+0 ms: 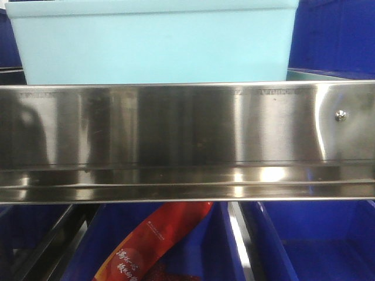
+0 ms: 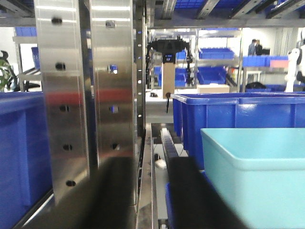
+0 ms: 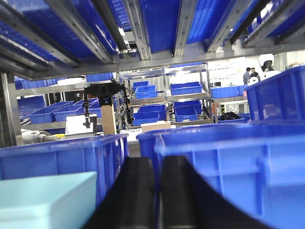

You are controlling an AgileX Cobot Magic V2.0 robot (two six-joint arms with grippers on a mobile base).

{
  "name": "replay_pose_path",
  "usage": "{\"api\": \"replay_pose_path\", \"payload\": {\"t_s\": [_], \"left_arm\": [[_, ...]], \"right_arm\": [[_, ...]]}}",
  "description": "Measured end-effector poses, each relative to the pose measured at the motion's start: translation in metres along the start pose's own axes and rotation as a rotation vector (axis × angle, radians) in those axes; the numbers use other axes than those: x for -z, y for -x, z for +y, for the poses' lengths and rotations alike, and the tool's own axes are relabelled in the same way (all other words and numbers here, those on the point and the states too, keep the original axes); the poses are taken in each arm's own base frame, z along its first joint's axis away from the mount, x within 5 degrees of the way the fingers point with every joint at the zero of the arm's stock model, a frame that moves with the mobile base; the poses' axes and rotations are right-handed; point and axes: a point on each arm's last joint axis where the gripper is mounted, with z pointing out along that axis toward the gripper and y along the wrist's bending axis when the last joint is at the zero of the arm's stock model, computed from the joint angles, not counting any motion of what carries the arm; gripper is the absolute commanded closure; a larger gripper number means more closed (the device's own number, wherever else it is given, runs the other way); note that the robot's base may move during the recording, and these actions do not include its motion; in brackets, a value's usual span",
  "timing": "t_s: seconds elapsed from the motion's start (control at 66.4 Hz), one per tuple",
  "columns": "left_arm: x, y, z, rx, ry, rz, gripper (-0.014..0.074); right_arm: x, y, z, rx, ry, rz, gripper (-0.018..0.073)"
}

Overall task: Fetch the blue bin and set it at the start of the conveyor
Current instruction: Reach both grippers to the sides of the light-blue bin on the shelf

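Blue bin (image 1: 152, 44) is sitting on the shelf, just behind the steel rail (image 1: 187, 129) along its front edge, with dark blue bins (image 3: 224, 157) crowding it. Left hand (image 2: 148, 164) is hovering beside one end wall, fingers spread; right hand (image 3: 157, 164) is hovering off the other end, clenched on nothing. Neither is grasping the bin, and no conveyor is showing. A low lift risks catching the rail, and uneven pulling risks jamming it against its neighbours.
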Motion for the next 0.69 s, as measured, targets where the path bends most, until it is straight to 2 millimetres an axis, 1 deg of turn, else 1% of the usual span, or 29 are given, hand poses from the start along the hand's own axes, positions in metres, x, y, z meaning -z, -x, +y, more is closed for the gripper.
{"api": "replay_pose_path", "payload": {"t_s": [0.015, 0.03, 0.045, 0.075, 0.12, 0.136, 0.256, 0.331, 0.437, 0.467, 0.572, 0.587, 0.693], "left_arm": [[0.0, 0.003, 0.0, -0.001, 0.001, 0.005, 0.0207], [-0.001, 0.006, 0.0, -0.001, 0.002, 0.011, 0.0186], [-0.001, 0.01, 0.001, -0.003, 0.003, 0.01, 0.0168], [-0.004, 0.016, 0.001, -0.003, 0.004, 0.02, 0.0133], [-0.008, 0.024, 0.001, -0.005, 0.004, 0.028, 0.0106], [-0.009, 0.026, 0.001, -0.005, 0.004, 0.029, 0.0102], [-0.021, 0.04, 0.001, -0.003, 0.004, 0.059, 0.0099], [-0.031, 0.048, 0.001, -0.001, -0.002, 0.11, 0.0099], [-0.043, 0.061, -0.003, -0.026, -0.077, 0.161, 0.0099], [-0.048, 0.065, -0.006, -0.036, -0.117, 0.176, 0.0099], [-0.065, 0.076, -0.019, -0.06, -0.253, 0.238, 0.0099], [-0.071, 0.076, -0.022, -0.063, -0.27, 0.256, 0.0099], [-0.095, 0.083, -0.043, -0.086, -0.387, 0.342, 0.0099]], "right_arm": [[-0.001, 0.003, 0.001, 0.0, 0.0, 0.005, 0.0239], [-0.002, 0.005, 0.001, 0.0, -0.001, 0.014, 0.022], [-0.003, 0.008, 0.001, 0.0, -0.002, 0.024, 0.0165], [-0.006, 0.013, 0.002, 0.0, -0.003, 0.037, 0.0084], [-0.01, 0.019, 0.003, 0.0, -0.004, 0.052, -0.0006], [-0.012, 0.02, 0.003, 0.0, -0.005, 0.056, -0.002], [-0.026, 0.026, 0.004, 0.0, -0.012, 0.114, -0.0009], [-0.034, 0.033, 0.006, -0.001, -0.011, 0.152, -0.0009], [-0.051, 0.042, 0.01, 0.011, 0.025, 0.22, -0.0009], [-0.056, 0.046, 0.012, 0.019, 0.043, 0.235, -0.0009], [-0.08, 0.047, 0.023, 0.035, 0.136, 0.347, -0.0009], [-0.084, 0.049, 0.026, 0.035, 0.151, 0.358, -0.0009], [-0.113, 0.043, 0.046, 0.044, 0.263, 0.502, -0.0009]]}}
